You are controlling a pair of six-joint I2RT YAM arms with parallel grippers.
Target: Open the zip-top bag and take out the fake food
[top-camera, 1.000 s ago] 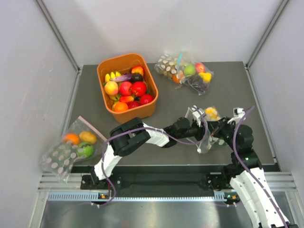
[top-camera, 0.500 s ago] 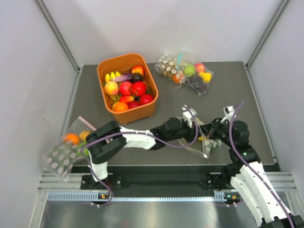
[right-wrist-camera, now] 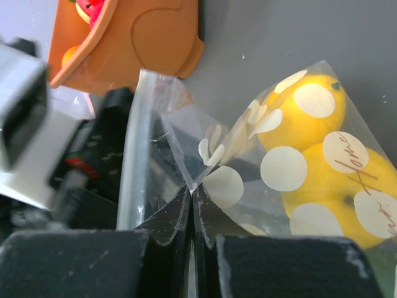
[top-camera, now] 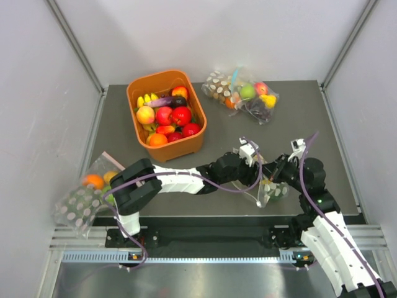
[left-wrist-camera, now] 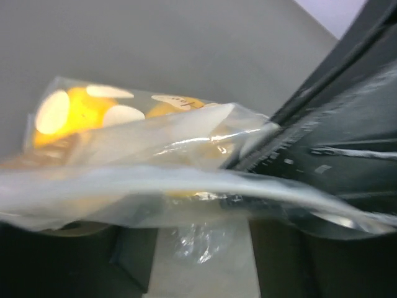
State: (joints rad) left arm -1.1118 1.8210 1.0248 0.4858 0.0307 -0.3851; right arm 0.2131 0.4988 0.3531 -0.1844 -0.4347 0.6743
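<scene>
The clear polka-dot zip-top bag [top-camera: 268, 189] hangs low over the table's right front, between my two grippers. Yellow fake fruits [right-wrist-camera: 310, 118] show through its film, and a bit of green shows in the top view. My right gripper [right-wrist-camera: 193, 187] is shut, pinching a fold of the bag's film near the zip strip [right-wrist-camera: 133, 155]; it also shows from above [top-camera: 278, 174]. My left gripper [top-camera: 252, 161] reaches in from the left. In its blurred wrist view the fingers [left-wrist-camera: 93, 261] stand apart, with bag film [left-wrist-camera: 155, 186] across them and yellow fruit [left-wrist-camera: 77, 112] behind.
An orange bin [top-camera: 133, 87] of toy fruit stands at the back left; its corner shows in the right wrist view [right-wrist-camera: 149, 43]. A dotted bag with apple and grapes [top-camera: 243, 93] lies at the back. Another dotted bag [top-camera: 93, 192] hangs over the left front edge.
The left arm has moved a little to the left, still stretched out low across the table. The bag has shifted a little to the left, toward the front.
</scene>
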